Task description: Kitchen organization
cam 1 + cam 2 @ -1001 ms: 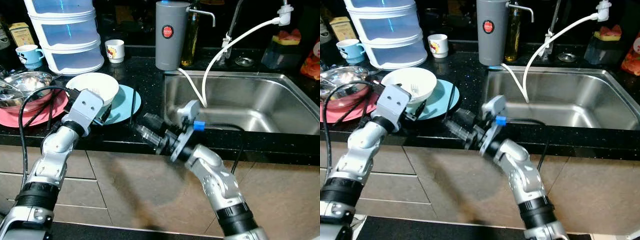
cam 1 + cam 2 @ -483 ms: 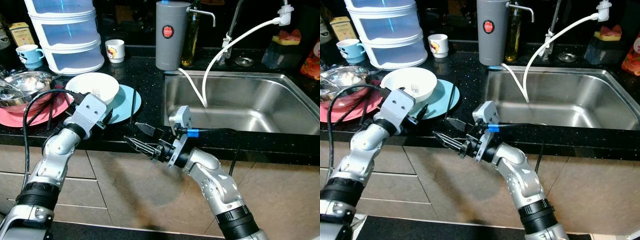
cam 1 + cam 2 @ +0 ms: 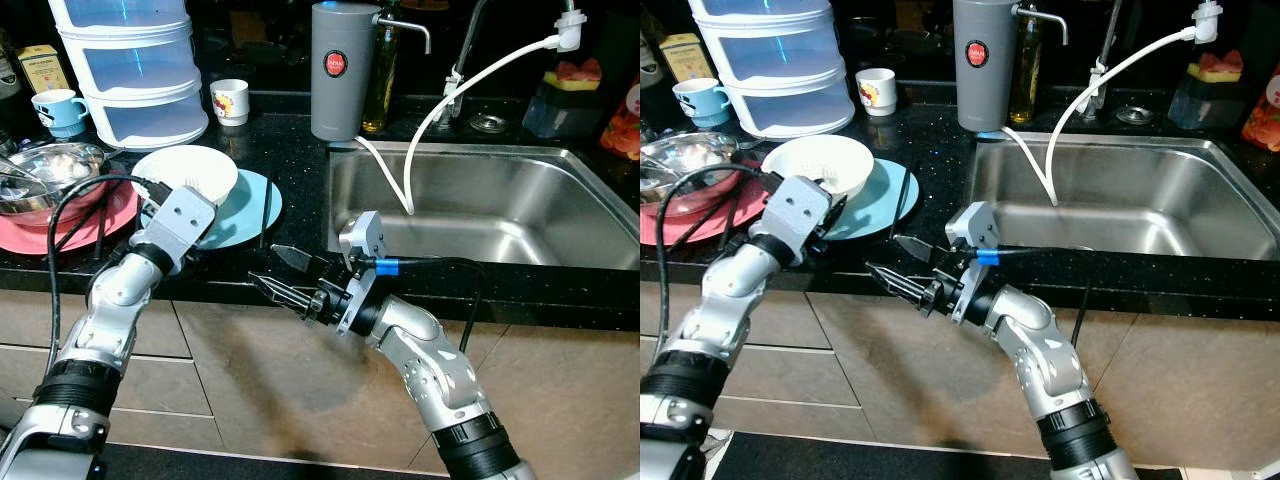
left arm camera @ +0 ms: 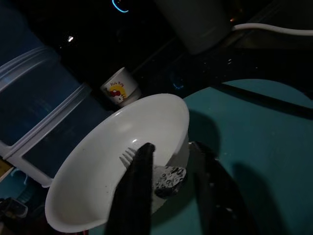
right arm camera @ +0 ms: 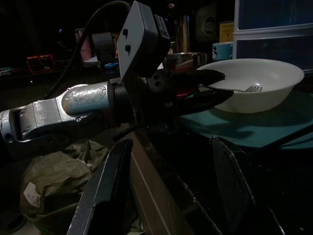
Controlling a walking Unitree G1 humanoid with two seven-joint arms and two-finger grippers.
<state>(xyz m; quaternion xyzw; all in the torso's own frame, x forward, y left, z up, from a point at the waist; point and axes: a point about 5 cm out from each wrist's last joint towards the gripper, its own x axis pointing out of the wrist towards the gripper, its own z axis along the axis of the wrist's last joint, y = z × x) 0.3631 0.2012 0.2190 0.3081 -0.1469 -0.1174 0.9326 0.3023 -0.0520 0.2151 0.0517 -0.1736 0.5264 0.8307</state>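
Note:
A white bowl (image 3: 185, 168) with a fork (image 4: 128, 155) in it rests on a blue plate (image 3: 245, 205) on the black counter. My left gripper (image 4: 171, 147) is at the bowl's near rim. One finger sits inside the bowl and the other outside, with a narrow gap left around the wall. From the right wrist view, that left gripper (image 5: 226, 84) reaches in over the rim. My right gripper (image 3: 265, 265) hovers open in front of the counter edge, below the plate, holding nothing.
Black chopsticks (image 3: 265, 205) lie across the plate. A steel bowl (image 3: 50, 165) sits on a pink plate (image 3: 40, 235) at left. Stacked plastic drawers (image 3: 135, 70), two mugs (image 3: 231, 100) and a grey dispenser (image 3: 338, 70) stand behind. The sink (image 3: 480, 200) is on the right.
My left gripper has stayed at the bowl's near rim. The right gripper shifted a little at the counter edge and spread its fingers, then held still over the last half second.

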